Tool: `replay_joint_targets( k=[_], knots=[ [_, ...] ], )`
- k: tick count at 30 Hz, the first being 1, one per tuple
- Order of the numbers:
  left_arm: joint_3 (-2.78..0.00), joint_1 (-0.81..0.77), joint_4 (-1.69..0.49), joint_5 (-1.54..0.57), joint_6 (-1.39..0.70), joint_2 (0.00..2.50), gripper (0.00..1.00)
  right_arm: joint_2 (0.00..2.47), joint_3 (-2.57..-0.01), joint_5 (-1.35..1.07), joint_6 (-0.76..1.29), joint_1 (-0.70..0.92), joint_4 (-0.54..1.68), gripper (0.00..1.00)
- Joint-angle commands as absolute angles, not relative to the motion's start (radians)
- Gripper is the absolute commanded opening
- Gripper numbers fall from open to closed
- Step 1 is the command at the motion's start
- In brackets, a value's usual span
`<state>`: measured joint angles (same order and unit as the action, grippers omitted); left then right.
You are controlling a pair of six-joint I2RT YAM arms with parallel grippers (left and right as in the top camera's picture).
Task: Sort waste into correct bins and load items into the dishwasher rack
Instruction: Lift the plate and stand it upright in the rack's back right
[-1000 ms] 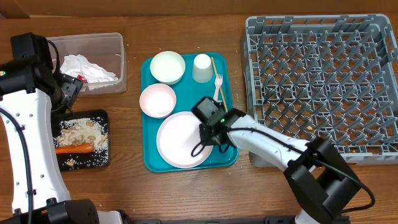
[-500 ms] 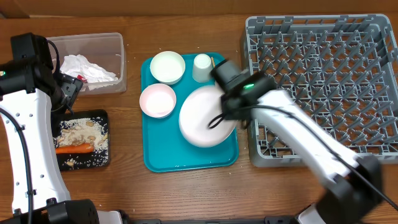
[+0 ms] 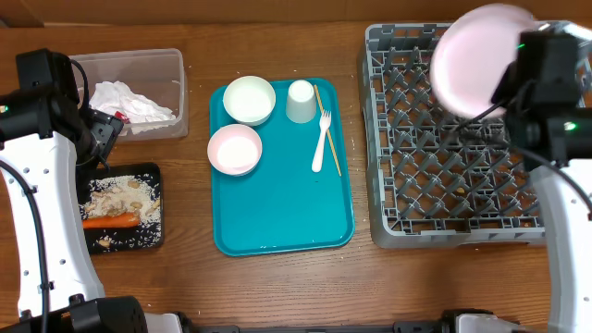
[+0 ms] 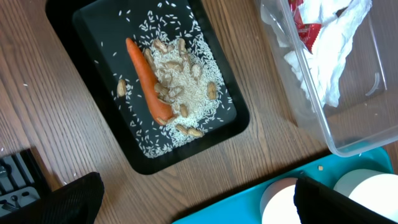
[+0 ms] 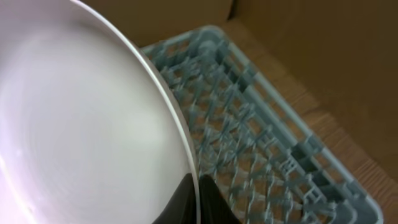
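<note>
Plate (image 3: 476, 57) in right claw (image 5: 196, 194), above rack (image 3: 462, 166) edge

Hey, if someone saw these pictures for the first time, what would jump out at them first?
The round white plate stands out first: the right claw grips it by its edge and holds it in the air over the far edge of the large grey plastic grid rack. Next come the teal serving tray at table centre, its near half bare, and the orange carrot lying on rice in the shallow black rectangular tray at the left.
</note>
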<state>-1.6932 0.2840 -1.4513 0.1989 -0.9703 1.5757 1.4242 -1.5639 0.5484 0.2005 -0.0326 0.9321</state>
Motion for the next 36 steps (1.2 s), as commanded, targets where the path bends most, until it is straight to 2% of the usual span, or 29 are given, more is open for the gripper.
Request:
replay_joint_targets(
  k=[1,9,24,34,36],
  knots=[
    [-1.693,0.287,-1.454,0.21,-0.988,1.582,1.0,1.492,-1.555,0.583,0.004,-0.123,0.834,0.04],
    [-1.693,0.288,-1.454,0.21,-0.988,1.582,1.0,1.656,-1.555,0.582,-0.167,-0.247,0.665,0.04],
    [-1.693,0.287,-1.454,0.21,-0.988,1.582,1.0,1.805,-1.555,0.702,-0.546,-0.254,0.358,0.05],
    [-1.693,0.287,-1.454,0.21,-0.988,1.582,1.0,1.809,-1.535,0.592,-0.505,-0.26,0.416,0.09],
    [-1.693,0.287,-1.454,0.21,-0.988,1.582,1.0,1.809,-1.529,0.587,-0.461,-0.259,0.426,0.15]
  ],
)
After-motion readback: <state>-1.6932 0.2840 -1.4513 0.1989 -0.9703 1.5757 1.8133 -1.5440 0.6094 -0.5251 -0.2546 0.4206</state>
